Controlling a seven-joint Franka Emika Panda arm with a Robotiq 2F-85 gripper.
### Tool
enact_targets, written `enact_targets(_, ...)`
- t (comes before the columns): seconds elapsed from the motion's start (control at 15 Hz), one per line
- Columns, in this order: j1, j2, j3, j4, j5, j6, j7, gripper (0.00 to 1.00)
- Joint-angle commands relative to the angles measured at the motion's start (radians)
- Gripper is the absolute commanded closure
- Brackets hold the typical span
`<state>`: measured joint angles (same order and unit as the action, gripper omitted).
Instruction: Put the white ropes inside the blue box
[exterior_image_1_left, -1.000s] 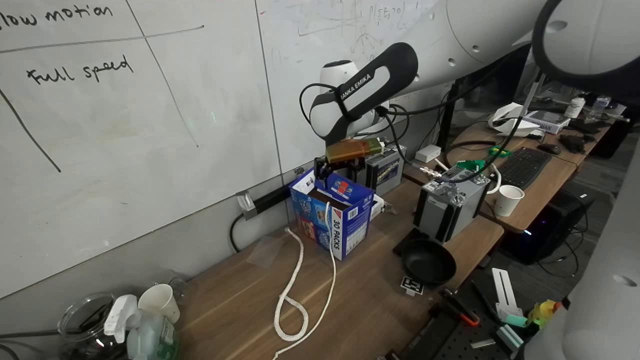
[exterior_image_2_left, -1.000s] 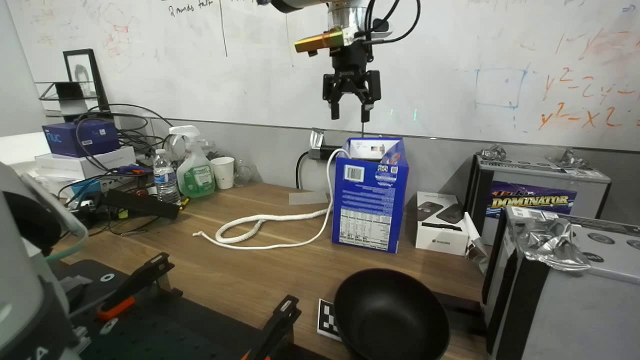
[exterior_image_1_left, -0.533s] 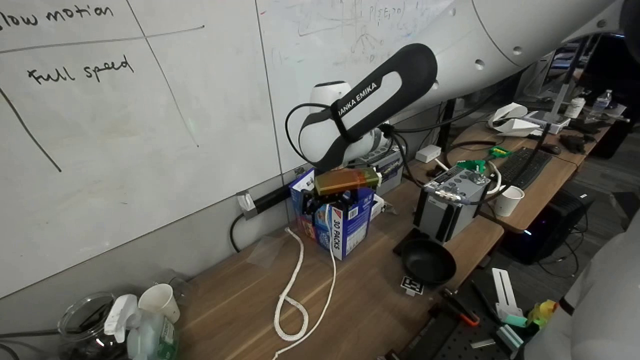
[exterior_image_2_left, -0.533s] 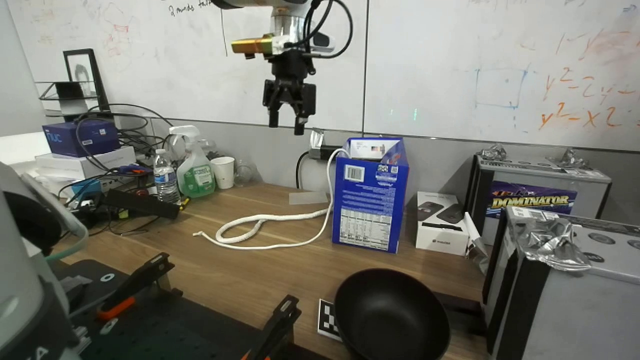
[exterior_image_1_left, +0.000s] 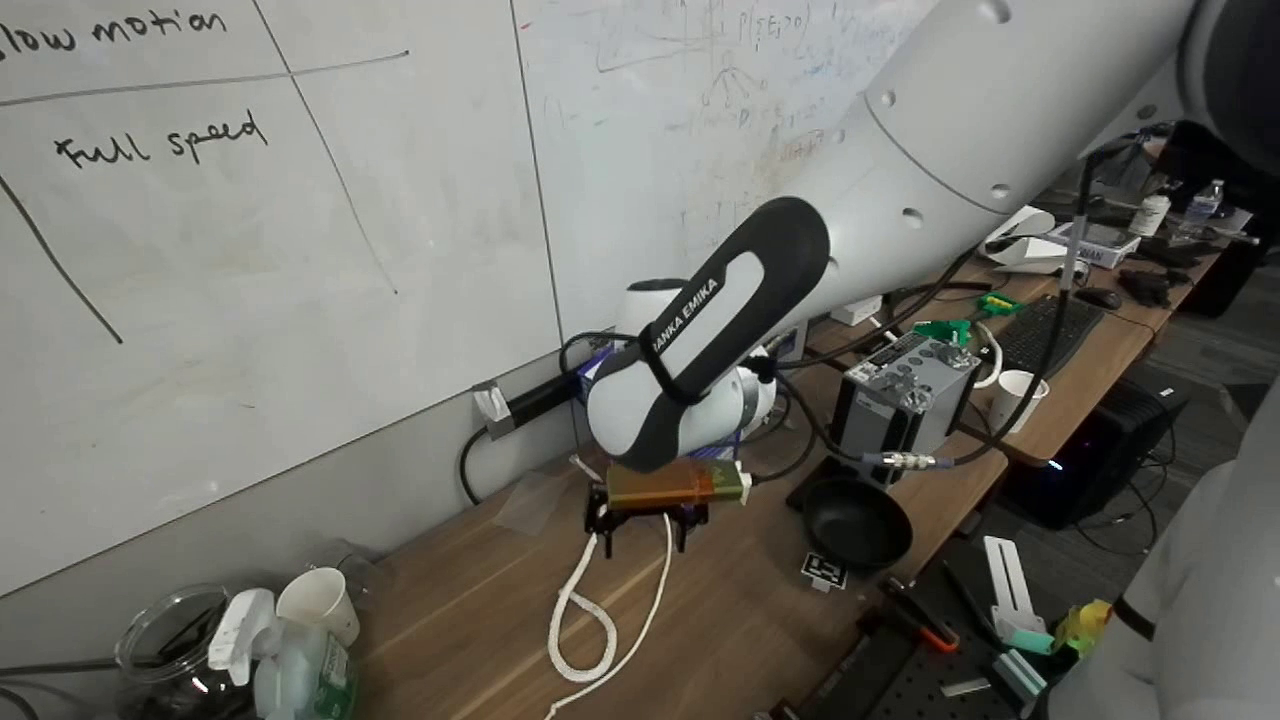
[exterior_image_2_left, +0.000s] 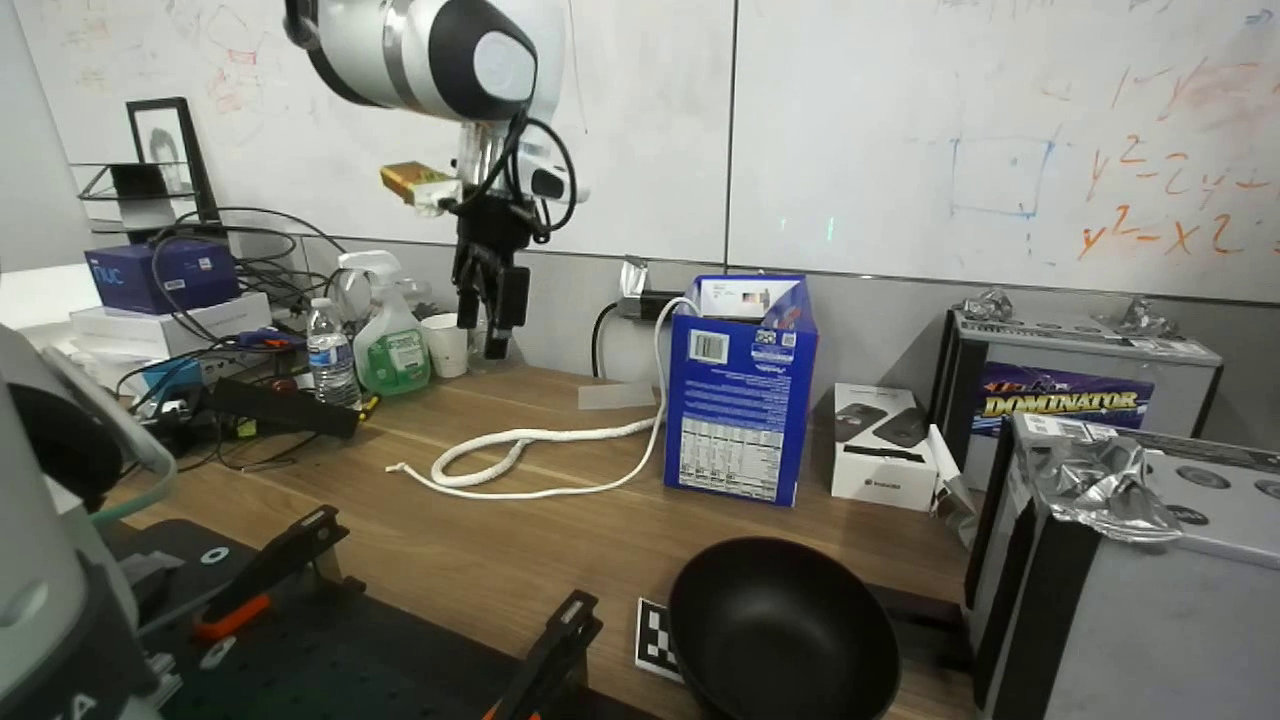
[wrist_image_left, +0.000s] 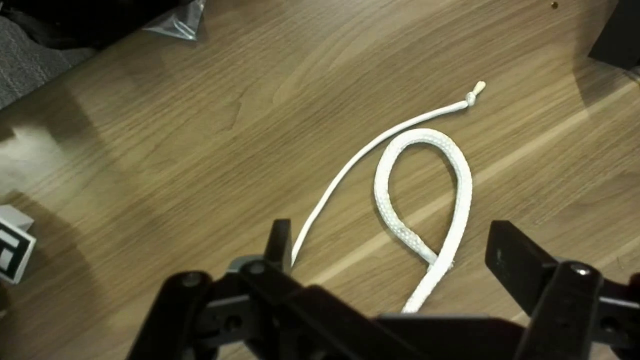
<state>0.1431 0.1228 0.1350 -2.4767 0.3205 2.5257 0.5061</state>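
The white ropes lie on the wooden table: a thicker piece in a loop (exterior_image_1_left: 553, 640) (exterior_image_2_left: 590, 434) and a thin cord (exterior_image_1_left: 655, 605) (exterior_image_2_left: 560, 493). The thin cord climbs the side of the blue box (exterior_image_2_left: 740, 400) and passes over its rim. The open-topped box stands upright; the arm mostly hides it in an exterior view (exterior_image_1_left: 594, 364). My gripper (exterior_image_1_left: 645, 548) (exterior_image_2_left: 482, 335) is open and empty, pointing down above the ropes. In the wrist view, the thick loop (wrist_image_left: 465, 190) lies beyond and between the fingers (wrist_image_left: 390, 237); the thin cord (wrist_image_left: 355, 159) passes by the left finger.
A black pan (exterior_image_2_left: 785, 630) (exterior_image_1_left: 858, 525) and grey units (exterior_image_2_left: 1130, 560) stand on the table, with a white carton (exterior_image_2_left: 885, 445) beside the box. A spray bottle (exterior_image_2_left: 390, 335), water bottle (exterior_image_2_left: 332, 355) and paper cup (exterior_image_2_left: 447, 345) stand along the whiteboard wall. Black clamps (exterior_image_2_left: 550, 650) sit in front.
My open gripper has moved from above the blue box toward the spray bottle side and down, over the rope loop. The ropes and box have not moved.
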Motion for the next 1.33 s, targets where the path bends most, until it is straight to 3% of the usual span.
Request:
enact_targets(0.0, 0.071, 0.098, 0.008, -0.032, -0.035, 0.172, 0.180, 0.00)
enact_targets(0.2, 0.148, 0.209, -0.036, -0.027, -0.119, 0.259, 0.358, 0.00)
enact_targets(0.4, 0.245, 0.290, -0.133, -0.004, -0.228, 0.287, 0.534, 0.00)
enact_targets(0.6, 0.296, 0.354, -0.191, 0.027, -0.267, 0.295, 0.626, 0.00)
enact_targets(1.27, 0.318, 0.497, -0.235, 0.120, -0.234, 0.410, 0.677, 0.00)
